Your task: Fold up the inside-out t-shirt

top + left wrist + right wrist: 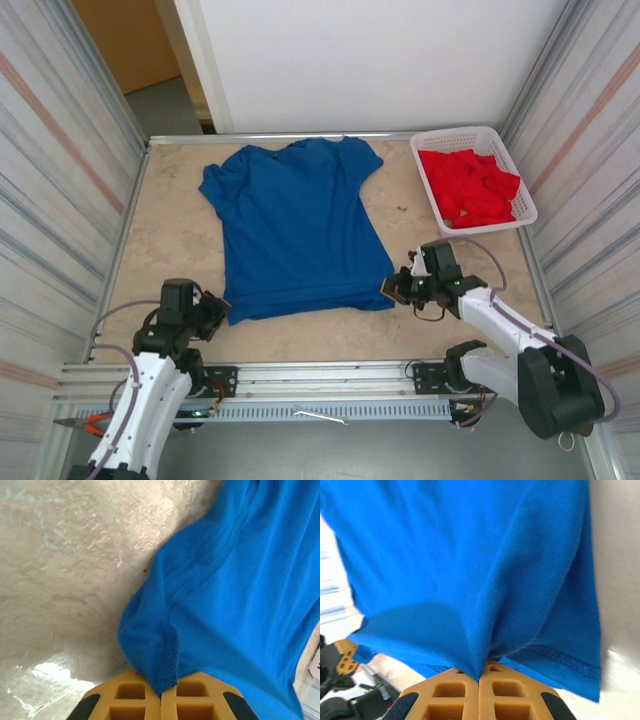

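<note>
Beige tabletop, metal walls around. Blue t-shirt lies flat beyond both jaws, hem nearest them. Jaws closed on hem corners: left gripper one, right gripper the other. Risk: the thin bunched pinch may slip if lifted unevenly, skewing the fold.

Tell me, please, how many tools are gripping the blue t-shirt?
2: the left tool pinches the t-shirt at its near-left hem corner, the right tool at its near-right corner.

White arms, yellow-orange fingers
</note>
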You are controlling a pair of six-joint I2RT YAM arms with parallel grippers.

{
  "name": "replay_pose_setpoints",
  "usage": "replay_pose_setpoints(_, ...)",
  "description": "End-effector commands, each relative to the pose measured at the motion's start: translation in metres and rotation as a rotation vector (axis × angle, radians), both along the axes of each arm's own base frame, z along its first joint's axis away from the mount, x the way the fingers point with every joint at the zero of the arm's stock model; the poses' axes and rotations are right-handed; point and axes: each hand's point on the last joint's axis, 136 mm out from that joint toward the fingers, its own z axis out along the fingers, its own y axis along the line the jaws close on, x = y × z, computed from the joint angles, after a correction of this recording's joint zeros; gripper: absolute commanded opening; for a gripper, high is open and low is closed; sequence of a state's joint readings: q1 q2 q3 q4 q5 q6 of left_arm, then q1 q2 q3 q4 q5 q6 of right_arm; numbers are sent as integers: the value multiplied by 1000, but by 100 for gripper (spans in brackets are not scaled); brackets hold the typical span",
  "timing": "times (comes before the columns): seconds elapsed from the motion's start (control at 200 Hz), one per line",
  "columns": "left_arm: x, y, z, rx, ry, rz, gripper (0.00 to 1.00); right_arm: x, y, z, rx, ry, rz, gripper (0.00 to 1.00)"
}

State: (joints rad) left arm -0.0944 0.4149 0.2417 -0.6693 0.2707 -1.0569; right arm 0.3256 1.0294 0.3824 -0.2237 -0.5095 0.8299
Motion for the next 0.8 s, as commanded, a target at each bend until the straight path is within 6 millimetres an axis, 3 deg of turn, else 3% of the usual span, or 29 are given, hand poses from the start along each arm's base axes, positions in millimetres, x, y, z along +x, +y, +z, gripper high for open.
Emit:
replay_pose_setpoints(0.0, -11, 9, -9, 17, 50, 58, 0, -9, -25, -12, -115, -6, -94, 0)
replay_pose_setpoints(0.085, -16, 6, -12, 8, 69, 42, 2, -24, -36, -15, -142, 9, -124, 0)
replay_pose_setpoints(0.16, -17, 2, -10, -5, 57, 23, 20, -36, -43, -16, -151, 21, -153, 0)
replay_pose_setpoints(0.23, -14, 2, -4, -6, 31, 21, 41, -43, -50, -11, -158, 15, -178, 43)
replay_pose_setpoints(0.276, -10, 4, 6, 5, -4, 22, 51, -44, -53, -3, -158, -9, -194, 61)
replay_pose_setpoints(0.331, -3, 8, 20, 31, -44, 28, 59, -42, -57, 11, -162, -46, -215, 69)
replay_pose_setpoints(0.436, 17, 16, 49, 113, -112, 19, 69, -31, -57, 38, -155, -110, -214, 70)
replay_pose_setpoints(0.581, 73, 19, 78, 232, -127, -69, 73, -1, -44, 63, -192, -158, -103, 69)
replay_pose_setpoints(0.731, 162, 14, 114, 336, -147, -179, 75, 35, -28, 75, -232, -191, 11, 65)
replay_pose_setpoints(0.792, 199, 10, 122, 362, -152, -221, 76, 50, -24, 68, -245, -179, 40, 65)
